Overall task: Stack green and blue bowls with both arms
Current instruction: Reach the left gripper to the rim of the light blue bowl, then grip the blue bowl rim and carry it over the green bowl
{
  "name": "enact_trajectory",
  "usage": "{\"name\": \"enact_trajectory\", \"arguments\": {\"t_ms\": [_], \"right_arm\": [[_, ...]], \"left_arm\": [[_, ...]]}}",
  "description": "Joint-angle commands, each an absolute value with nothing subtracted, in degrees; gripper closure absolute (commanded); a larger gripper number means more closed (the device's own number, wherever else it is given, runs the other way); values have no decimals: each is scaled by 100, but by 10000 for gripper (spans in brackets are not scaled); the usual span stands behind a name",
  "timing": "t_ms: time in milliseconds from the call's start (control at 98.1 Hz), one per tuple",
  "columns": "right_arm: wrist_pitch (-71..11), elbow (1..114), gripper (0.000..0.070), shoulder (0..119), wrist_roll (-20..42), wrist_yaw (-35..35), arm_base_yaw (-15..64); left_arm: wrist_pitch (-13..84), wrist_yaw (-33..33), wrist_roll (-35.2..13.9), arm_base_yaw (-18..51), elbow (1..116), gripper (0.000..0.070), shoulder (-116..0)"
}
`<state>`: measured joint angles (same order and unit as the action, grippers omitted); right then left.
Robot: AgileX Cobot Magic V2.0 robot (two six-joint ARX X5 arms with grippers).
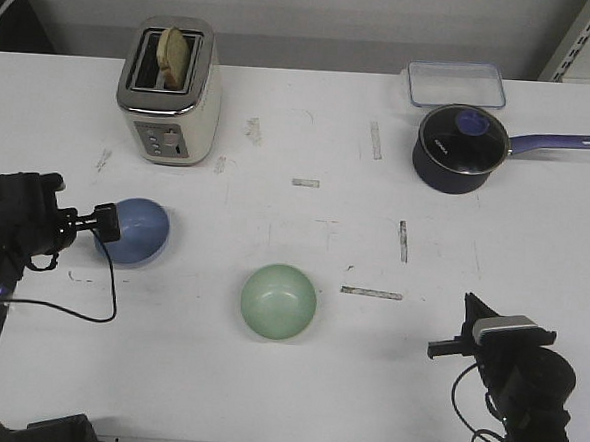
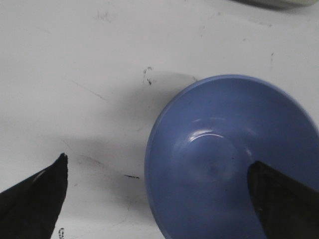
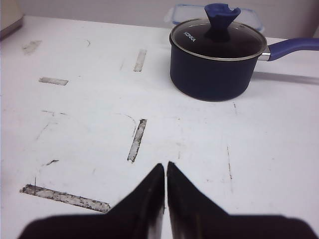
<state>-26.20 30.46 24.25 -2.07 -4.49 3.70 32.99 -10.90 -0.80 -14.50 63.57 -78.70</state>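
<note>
The light blue bowl (image 1: 137, 233) sits upright on the white table at the left. The pale green bowl (image 1: 279, 300) sits upright nearer the front middle, apart from it. My left gripper (image 1: 109, 225) is open at the blue bowl's left rim. In the left wrist view the left gripper (image 2: 158, 162) straddles the rim of the blue bowl (image 2: 224, 149), with one finger over the bowl's inside and one outside over the table. My right gripper (image 1: 468, 304) is shut and empty at the front right, over bare table (image 3: 165, 165). The green bowl is outside both wrist views.
A dark blue saucepan (image 1: 462, 146) with a glass lid and purple handle stands at the back right, also in the right wrist view (image 3: 214, 64). A clear lidded container (image 1: 456, 84) lies behind it. A toaster (image 1: 170, 90) holding bread stands at the back left.
</note>
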Motion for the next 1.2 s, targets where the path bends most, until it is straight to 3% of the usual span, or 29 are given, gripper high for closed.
{"name": "enact_trajectory", "arguments": {"t_ms": [0, 204, 397, 591, 652, 724, 1192], "right_arm": [[-2558, 3039, 700, 2445, -130, -449, 379], [-2558, 3039, 700, 2447, -130, -449, 379], [-2558, 3039, 700, 2447, -130, -449, 379], [-2574, 3039, 700, 2447, -128, -449, 379], [-2578, 3039, 700, 2447, -128, -449, 379], [-2578, 3039, 700, 2447, -128, -449, 379], [-2582, 3039, 700, 2447, -128, -449, 379]], "left_arm": [[3293, -1120, -113, -1479, 6460, 0, -8149], [3225, -1125, -152, -1470, 6460, 0, -8853], [3205, -1122, -554, -1472, 6460, 0, -9129], [3159, -1122, -558, -1463, 6460, 513, -9120], [3146, -1122, -556, -1463, 6460, 623, -9120], [3124, -1125, -556, -1466, 6466, 699, -9120], [3575, -1214, -698, -1269, 7905, 700, -8678]]}}
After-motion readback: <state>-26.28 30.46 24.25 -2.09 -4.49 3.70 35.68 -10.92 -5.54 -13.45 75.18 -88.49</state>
